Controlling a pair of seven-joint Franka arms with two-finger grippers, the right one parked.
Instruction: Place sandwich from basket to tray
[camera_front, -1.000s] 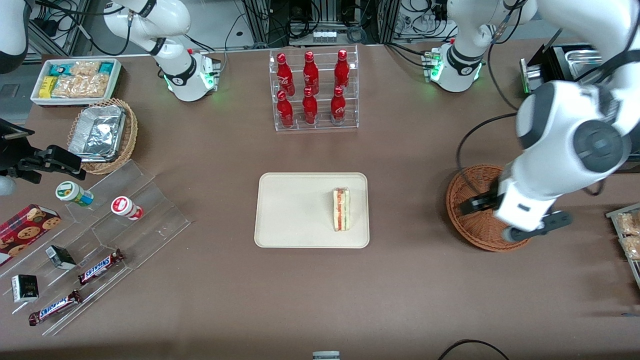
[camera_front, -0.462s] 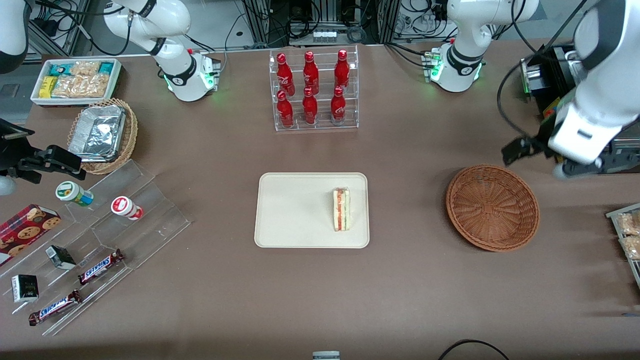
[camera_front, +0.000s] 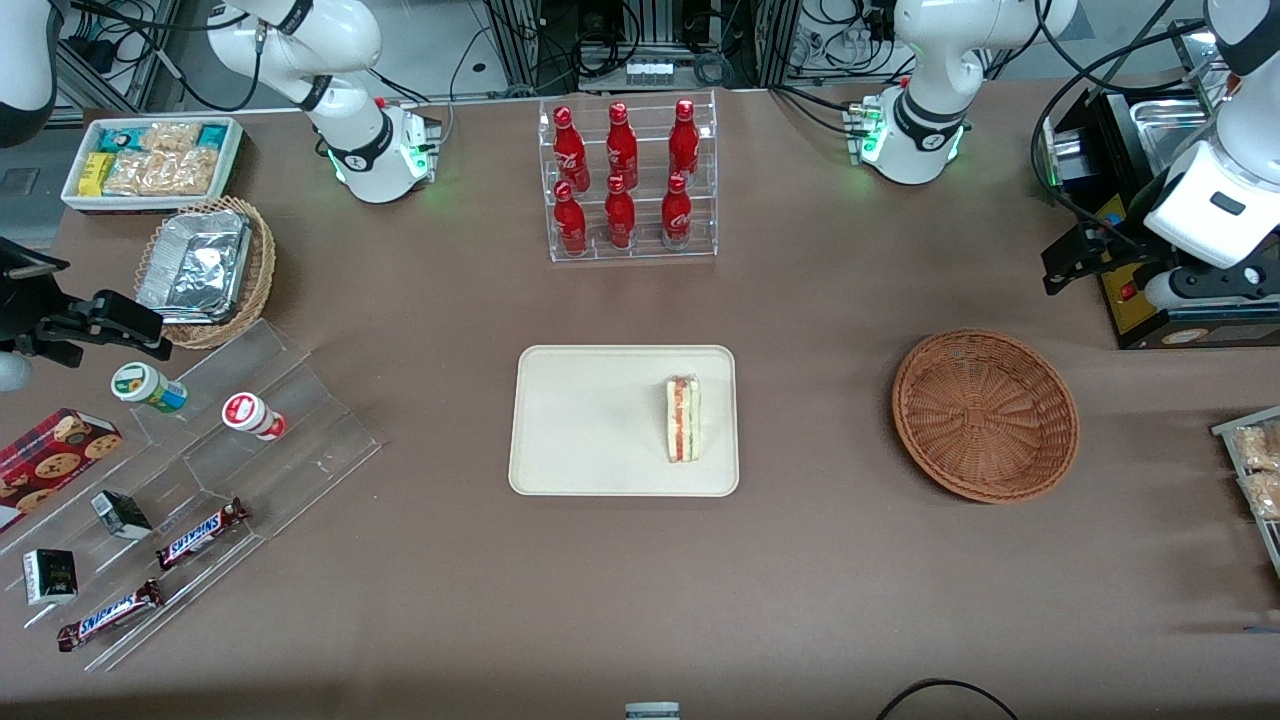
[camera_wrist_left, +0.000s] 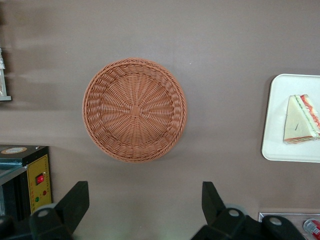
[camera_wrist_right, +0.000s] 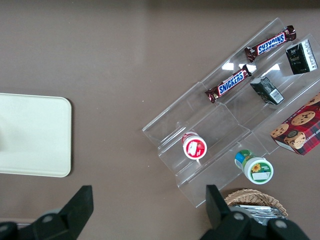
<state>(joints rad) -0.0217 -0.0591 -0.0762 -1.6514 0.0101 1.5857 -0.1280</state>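
Observation:
The sandwich (camera_front: 683, 418) lies on the cream tray (camera_front: 590, 420), near the tray's edge that faces the basket. The reddish-brown wicker basket (camera_front: 985, 415) holds nothing. My left gripper (camera_front: 1130, 275) is open and holds nothing. It hangs high above the table, farther from the front camera than the basket, toward the working arm's end. The left wrist view looks down past the gripper (camera_wrist_left: 144, 195) onto the basket (camera_wrist_left: 134, 110), the tray (camera_wrist_left: 280, 145) and the sandwich (camera_wrist_left: 300, 120).
A rack of red bottles (camera_front: 628, 180) stands farther from the camera than the tray. A black box with a yellow panel (camera_front: 1160, 315) sits under the gripper. Snack packets (camera_front: 1255, 470) lie at the working arm's end. An acrylic stand (camera_front: 250, 450), foil-tray basket (camera_front: 205, 270) and white bin (camera_front: 150, 160) lie toward the parked arm's end.
My left gripper has moved from above the basket, up and away from the front camera toward the working arm's end. The basket now shows whole. The sandwich has not moved.

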